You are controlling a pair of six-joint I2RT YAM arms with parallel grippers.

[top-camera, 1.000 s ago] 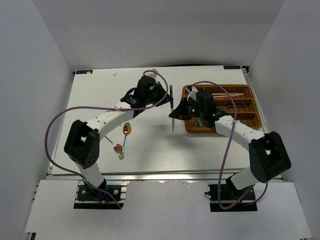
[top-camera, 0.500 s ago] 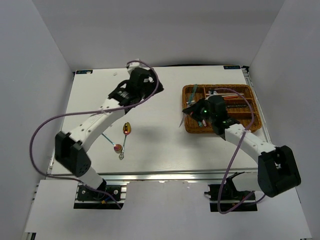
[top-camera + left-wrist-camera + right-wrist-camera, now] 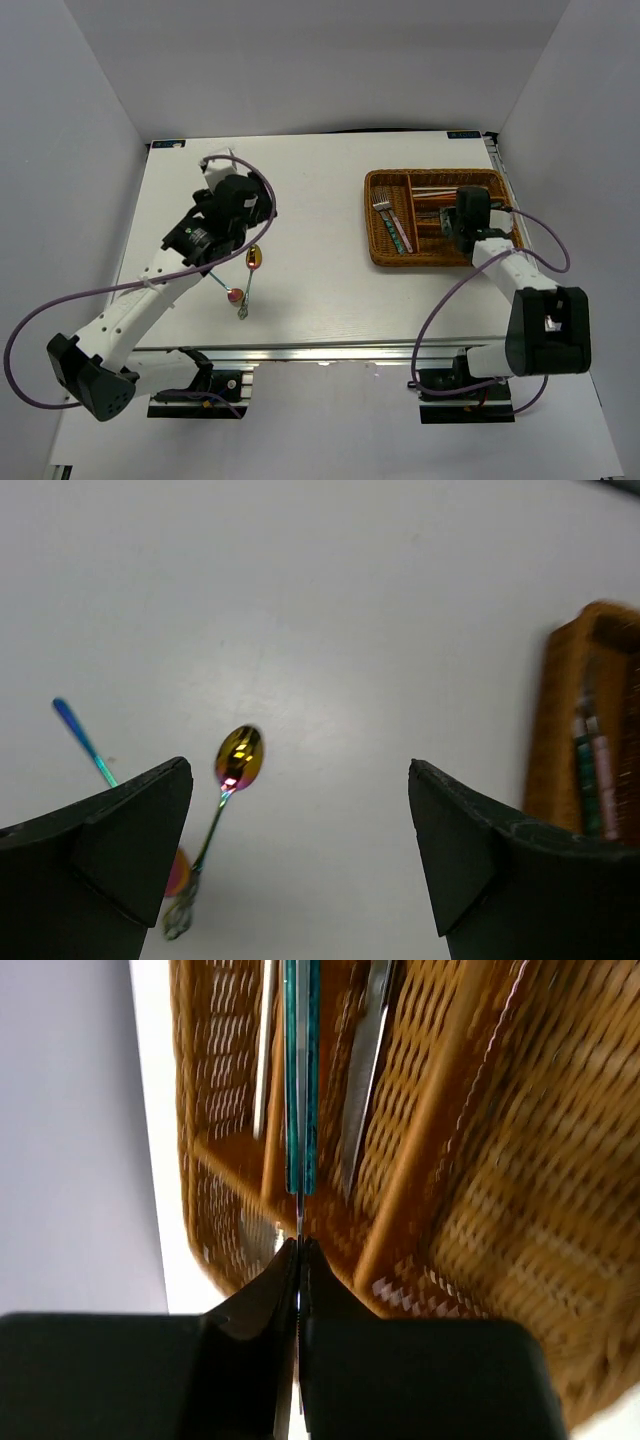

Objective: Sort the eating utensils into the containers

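My right gripper (image 3: 300, 1245) is shut on the thin silver blade of a green-handled knife (image 3: 300, 1080), which points out over a slot of the brown wicker tray (image 3: 470, 1160). In the top view that gripper (image 3: 467, 215) hangs over the right part of the tray (image 3: 378, 255). A fork and another multicoloured-handled piece (image 3: 392, 222) lie in the tray's left section, and chopsticks (image 3: 440, 190) lie in a far slot. My left gripper (image 3: 300, 768) (image 3: 240, 215) is open and empty above the table, just beyond a gold spoon (image 3: 240, 758) (image 3: 254, 258) and a red-bowled spoon (image 3: 235, 295) with a blue handle (image 3: 80, 735).
White walls box in the table on three sides. The two spoons lie in a V near the table's front left. The tray (image 3: 590, 730) shows at the right edge of the left wrist view.
The left gripper let go of the knife, opened wide and swung back left toward the spoons. The right arm carried the knife rightward from the table's middle to over the tray.
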